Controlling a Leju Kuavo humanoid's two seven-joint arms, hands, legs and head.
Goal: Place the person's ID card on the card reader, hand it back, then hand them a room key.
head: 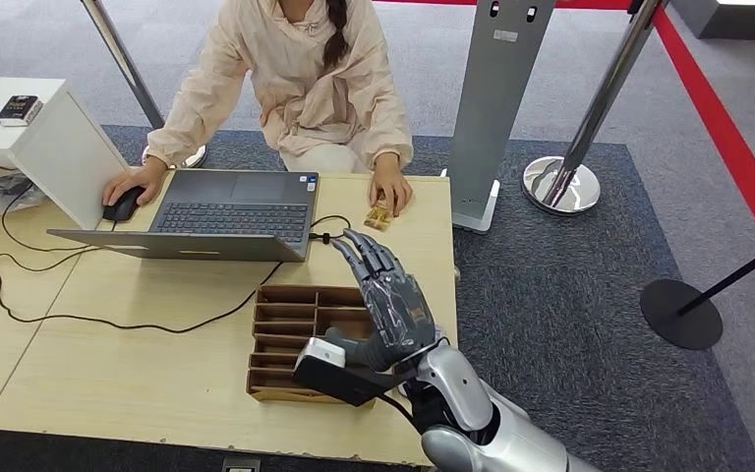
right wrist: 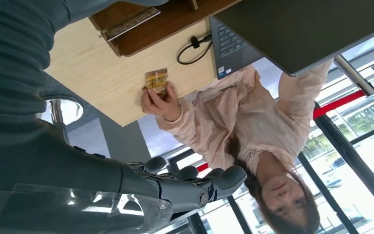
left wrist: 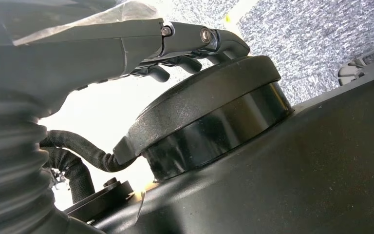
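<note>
A small yellowish ID card (head: pixel 379 216) lies on the table's far edge, and the person's hand (head: pixel 391 189) rests on it. The right wrist view shows that card (right wrist: pixel 156 80) pinched under the person's fingers (right wrist: pixel 163 101). My right hand (head: pixel 388 295) hovers over the wooden slotted tray (head: pixel 285 334) with its fingers stretched out toward the card, a short way from it and holding nothing. The same outstretched fingers (right wrist: pixel 195 184) are bare in the right wrist view. My left hand (left wrist: pixel 185 44) hangs beside my body, fingers loose and holding nothing.
An open laptop (head: pixel 226 211) sits mid-table, and the person's other hand is on a mouse (head: pixel 121 205). Cables (head: pixel 20 295) trail across the left of the table. A white box (head: pixel 49 138) carries a small dark device (head: pixel 18 109). Stanchions (head: pixel 562 182) stand to the right.
</note>
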